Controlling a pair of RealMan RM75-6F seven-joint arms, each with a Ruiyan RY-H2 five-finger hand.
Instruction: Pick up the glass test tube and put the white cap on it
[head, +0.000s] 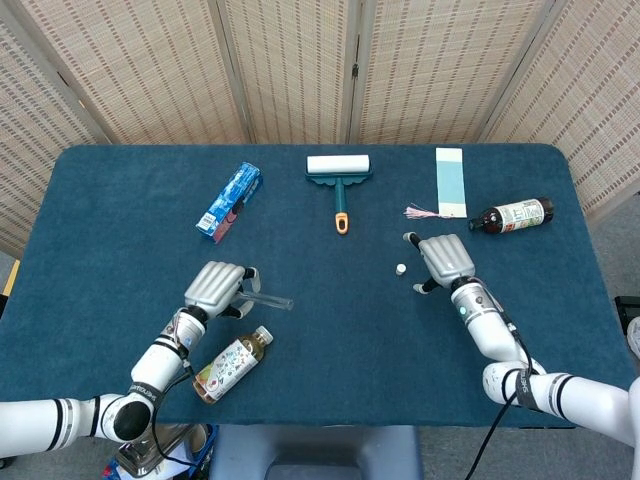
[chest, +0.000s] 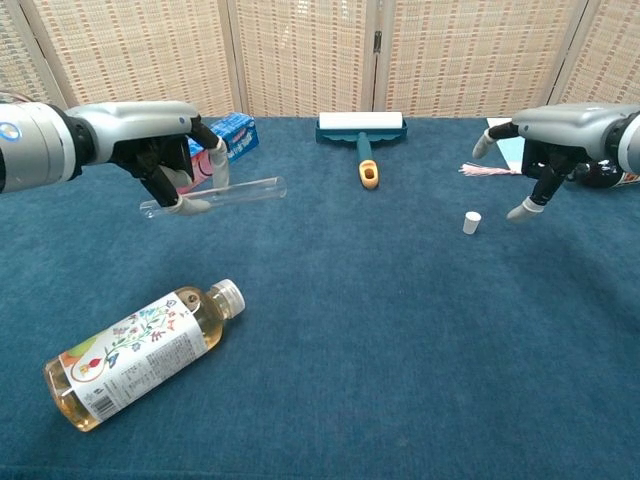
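1. The desk (head: 330, 330) is showing a deep teal-blue cloth.
2. The cap (chest: 472, 222) is showing white, the test tube (chest: 225, 192) clear.
3. The lint roller (head: 338, 172) is showing teal with an orange handle tip.
4. The bottle (chest: 135, 352) is wearing a floral label over amber liquid.
5. The box (head: 229, 202) is showing blue.

In the head view, the middle and lower centre of the blue surface (head: 330, 320) lie bare between the left hand (head: 215, 287) and the right hand (head: 443, 260). The white cap (head: 400, 269) stands in open cloth just left of the right hand. The juice bottle (head: 232, 365) blocks the lower left. Along the upper part lie the toothpaste box (head: 229, 202), lint roller (head: 339, 178), bookmark (head: 450, 182) and dark bottle (head: 512, 214).
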